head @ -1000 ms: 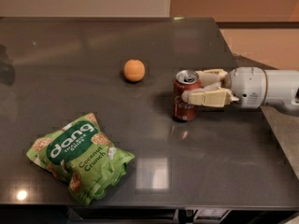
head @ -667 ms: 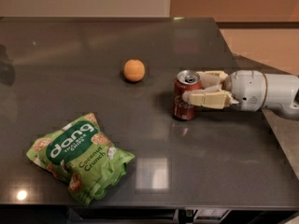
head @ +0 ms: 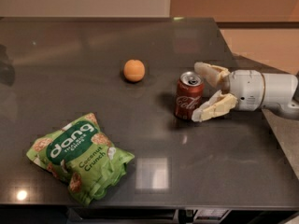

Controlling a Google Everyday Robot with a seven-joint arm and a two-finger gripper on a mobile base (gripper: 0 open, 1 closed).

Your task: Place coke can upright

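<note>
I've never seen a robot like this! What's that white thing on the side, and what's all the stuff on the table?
The white thing is a robot's arm reaching in from the right of the picture. At its end is the gripper, a hand with two fingers. There's one picture, from a camera looking down at a dark table; where it's mounted I can't tell. On the table are a Coke can standing upright, a round orange fruit, and a green bag of Dang coconut chips. The fingers are spread open on either side of the can, so nothing is being held.
</note>
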